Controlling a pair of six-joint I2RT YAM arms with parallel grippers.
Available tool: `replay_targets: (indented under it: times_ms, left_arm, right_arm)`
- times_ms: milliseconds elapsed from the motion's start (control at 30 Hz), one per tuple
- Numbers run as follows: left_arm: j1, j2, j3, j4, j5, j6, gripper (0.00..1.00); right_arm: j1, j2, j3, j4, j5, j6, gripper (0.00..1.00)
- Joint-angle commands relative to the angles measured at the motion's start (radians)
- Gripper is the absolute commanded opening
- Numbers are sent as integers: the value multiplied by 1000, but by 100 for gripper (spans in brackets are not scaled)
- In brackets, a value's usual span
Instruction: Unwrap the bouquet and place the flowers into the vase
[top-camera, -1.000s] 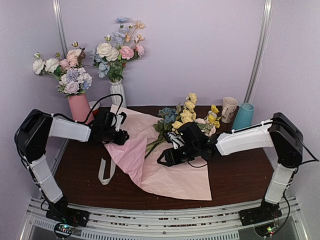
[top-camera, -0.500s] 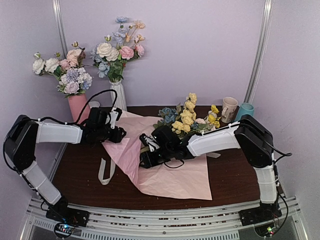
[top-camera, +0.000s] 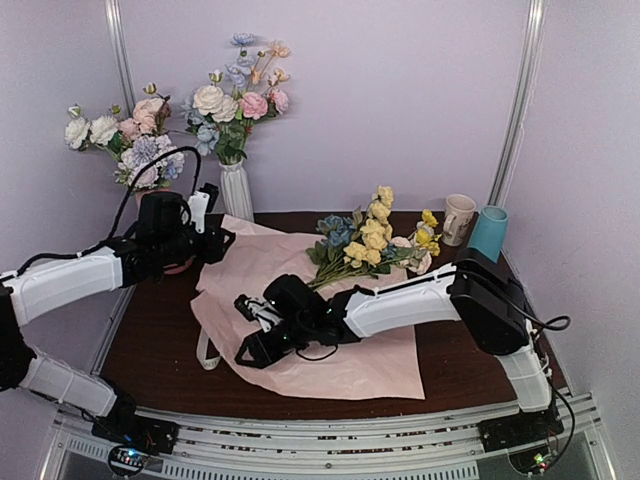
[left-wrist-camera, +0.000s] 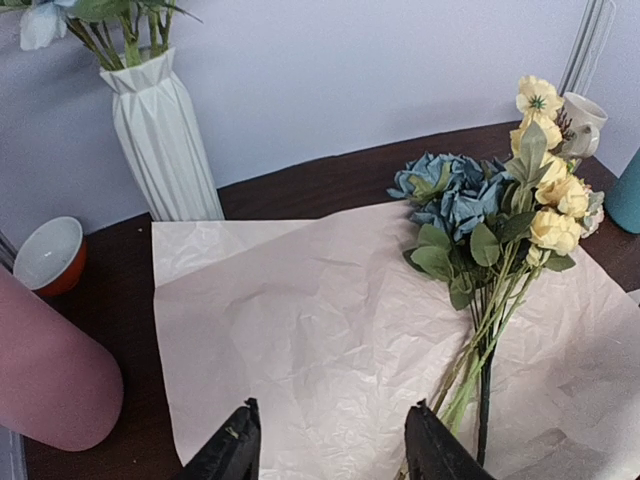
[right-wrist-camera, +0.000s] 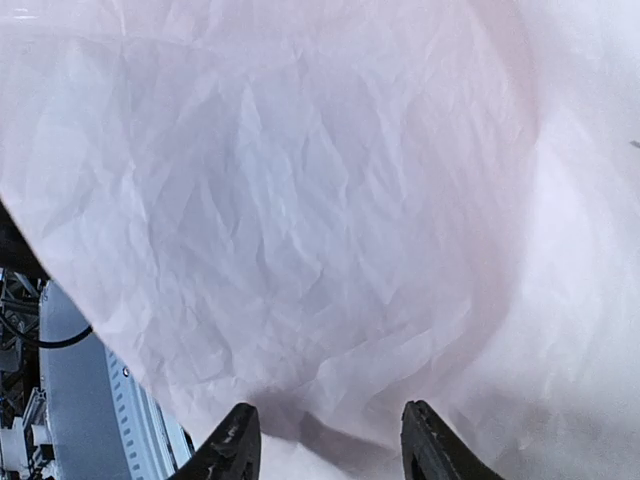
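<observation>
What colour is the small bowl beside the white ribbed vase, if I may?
The bowl is orange-red outside, white inside; left wrist view.

I'm working in a robot test booth, a lab set-up rather than anyone's home. Plain pale walls (top-camera: 400, 100) close in a small dark bench (top-camera: 470, 360), with bare metal posts (top-camera: 519, 100) standing at the back. A slotted aluminium rail (top-camera: 330, 432) runs along the near edge and carries both arm bases (top-camera: 135, 428). The white ribbed vase (top-camera: 236, 192), pink vase (left-wrist-camera: 50, 380) and cream mug (top-camera: 459, 218) sit there like staged props.
</observation>
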Motion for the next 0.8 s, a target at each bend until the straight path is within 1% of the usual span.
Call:
replay_targets:
  times_ms: [0, 233, 400, 500, 600, 767]
  left_arm:
    - [3, -84, 48, -58, -17, -9, 52]
    - [3, -130, 40, -72, 23, -20, 53]
    - [2, -103, 18, -55, 79, -44, 54]
    - [2, -66, 2, -25, 123, -50, 53]
    - [-7, 7, 22, 0, 178, -50, 53]
    - [-88, 179, 114, -13, 164, 19, 52]
  right_arm:
    - [36, 53, 36, -16, -25, -17, 50]
    - [55, 90, 30, -20, -14, -15, 50]
    - [55, 43, -16, -38, 15, -44, 49]
    - [51, -62, -80, -25, 38, -66, 49]
    - [36, -209, -160, -34, 106, -92, 49]
    - [-38, -449, -354, -53, 230, -91, 50]
